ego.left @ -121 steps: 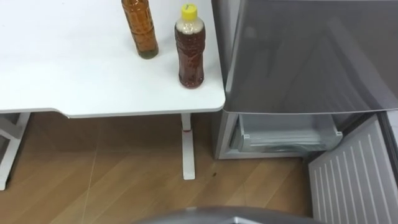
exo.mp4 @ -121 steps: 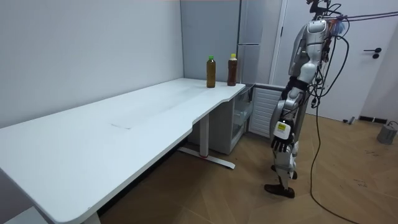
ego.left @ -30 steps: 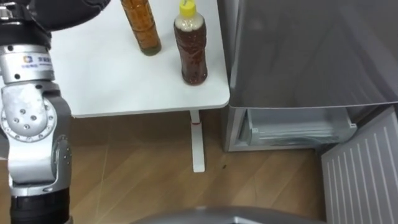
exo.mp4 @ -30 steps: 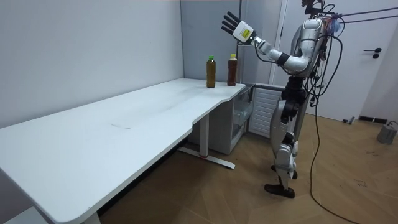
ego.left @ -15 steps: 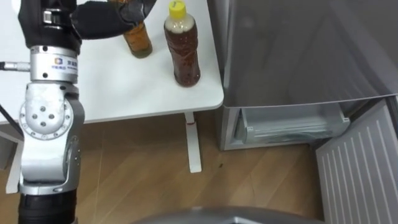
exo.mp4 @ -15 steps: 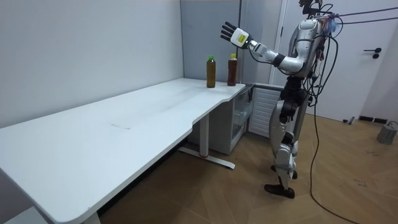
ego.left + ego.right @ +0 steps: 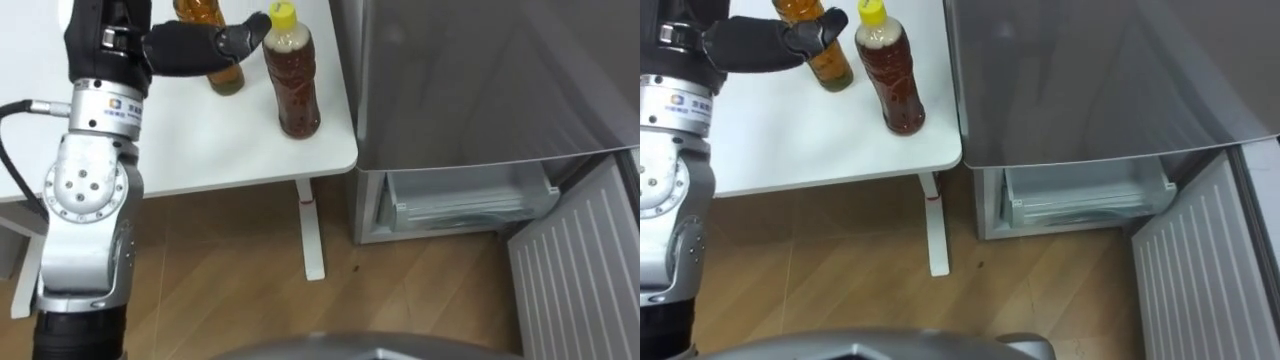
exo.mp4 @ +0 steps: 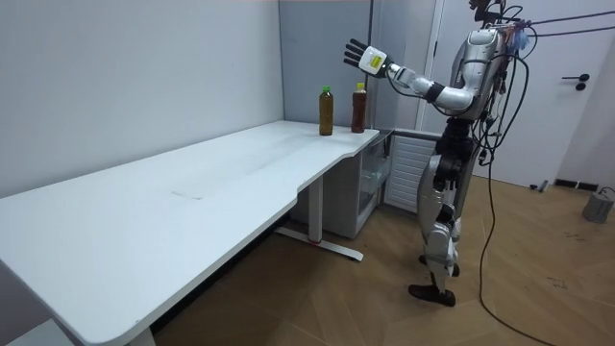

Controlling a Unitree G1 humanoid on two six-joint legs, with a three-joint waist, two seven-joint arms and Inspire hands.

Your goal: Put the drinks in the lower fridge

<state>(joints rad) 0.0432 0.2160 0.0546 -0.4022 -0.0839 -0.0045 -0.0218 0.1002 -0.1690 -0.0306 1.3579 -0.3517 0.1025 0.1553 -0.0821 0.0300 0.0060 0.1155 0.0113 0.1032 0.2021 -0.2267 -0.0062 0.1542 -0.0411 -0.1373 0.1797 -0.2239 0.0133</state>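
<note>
Upright on the white table [image 7: 180,140], near its corner by the fridge [image 7: 480,90]: the yellow-capped bottle [image 7: 293,80] of dark drink. Just behind and to its left, the amber bottle [image 7: 226,76], also upright and partly hidden by the left hand [image 7: 185,47]. 2 drinks, neither lifted, neither moved from where they stood 4 seconds ago.

Changed: the arm. Hanging by the thigh 4 seconds ago, raised high above the table 1 second ago, now brought lower and closer. Shows in the room view with fingers spread and straight, above the bottles and a little toward the fridge. In the eye views, lies across the front of the amber bottle with a fingertip close to the yellow cap. No contact to be seen there, and nothing held.

Below the grey upper door, the lower door [image 7: 580,280] swung wide. Inside, a pale drawer [image 7: 465,200] in plain view, so the compartment is ready to take bottles.

Judged from this: reach under way, grasp not yet made, task barely begun. Most likely aiming for the yellow-capped bottle, though the amber one is just as near. Needed next: further lowering and a wrap round the body of a bottle. Risk: knocking the tall neighbour over.
</note>
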